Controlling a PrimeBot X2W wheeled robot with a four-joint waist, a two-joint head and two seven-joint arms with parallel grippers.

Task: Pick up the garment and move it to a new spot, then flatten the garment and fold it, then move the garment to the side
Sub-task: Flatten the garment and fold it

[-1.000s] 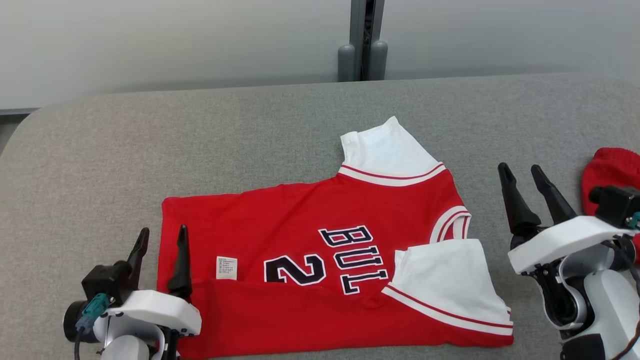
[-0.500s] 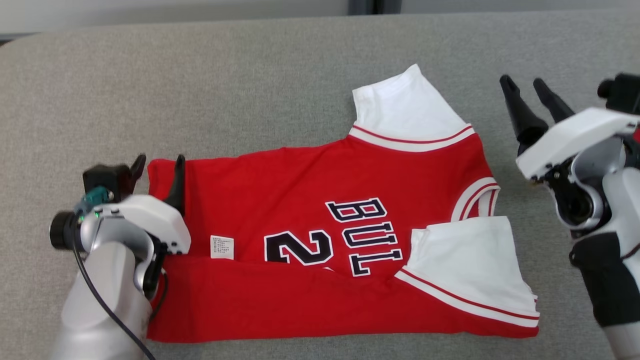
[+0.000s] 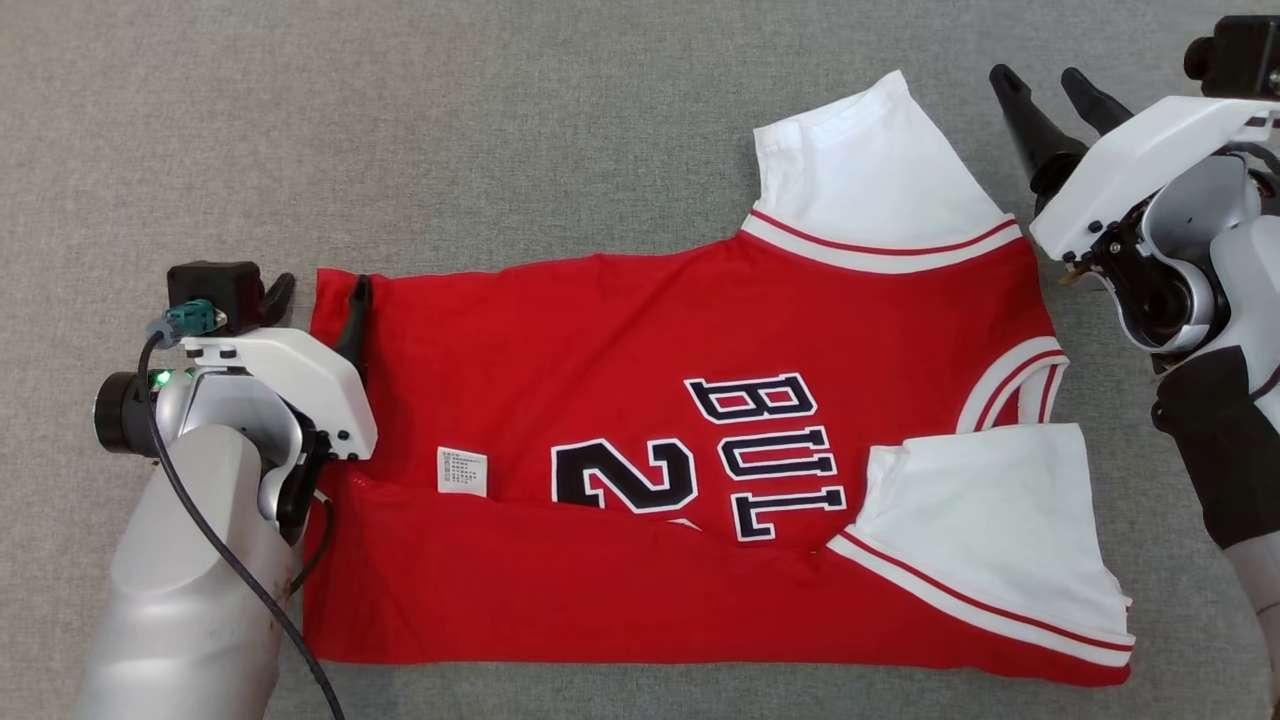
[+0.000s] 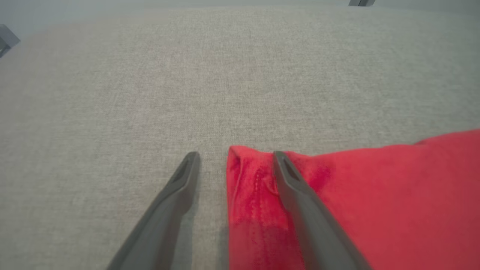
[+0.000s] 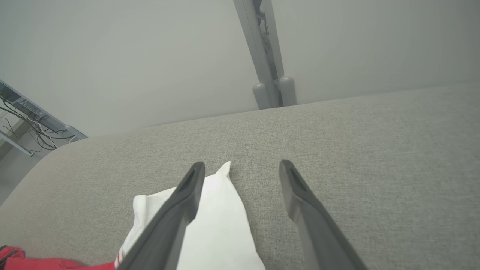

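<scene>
**Fold under way, both grippers poised**

The red garment point(image 3: 650, 400) lies on the grey fabric surface point(image 3: 400, 120), its near strip already turned over, so folding looks like the step in hand. Its hem corner sits between the spread, empty fingers of the left gripper point(image 3: 322, 287). Its white sleeve point(image 3: 870, 170) lies just beside the right gripper point(image 3: 1038, 78), which is also spread and empty. The next move calls for pinching both. The left wrist view shows the corner bracketed, which the head view half hides.

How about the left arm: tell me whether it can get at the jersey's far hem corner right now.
Probably yes. The left gripper is at that corner of the jersey, jaws open: one finger over red cloth, the other over the grey surface. Nothing lies between.
</scene>
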